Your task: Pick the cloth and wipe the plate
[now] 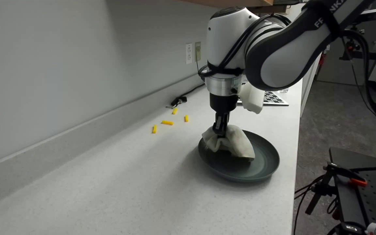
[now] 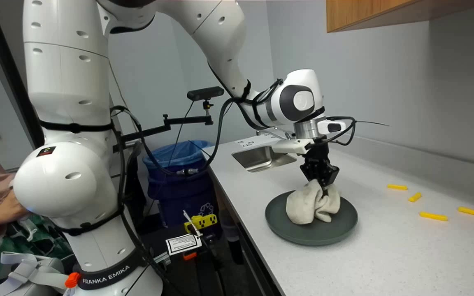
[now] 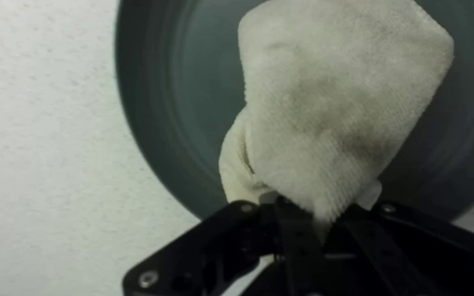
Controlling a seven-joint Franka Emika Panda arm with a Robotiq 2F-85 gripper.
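1 gripper [image 1: 221, 131], 1 cloth [image 2: 306, 204], 1 plate [image 1: 263, 160], 4 yellow sticks [image 2: 433, 216], 1 sink [image 2: 258, 158].

Arm [image 2: 56, 82] is white and rounded, with dark grey panels [image 2: 287, 102]. Base band [image 2: 114, 271] reads FRANKA EMIKA. Black straps [image 2: 74, 126] bind black cables [image 1: 237, 47]. Wrist ring [image 1: 222, 86] is silver. Gripper [image 1: 220, 131] is black, with metal screws [image 3: 148, 278].

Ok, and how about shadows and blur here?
In both exterior views, the wall under the cabinet is shaded; in an exterior view, the counter is softly shadowed beside the plate; in the wrist view, the tool is dark and somewhat blurred, the cloth clearer.
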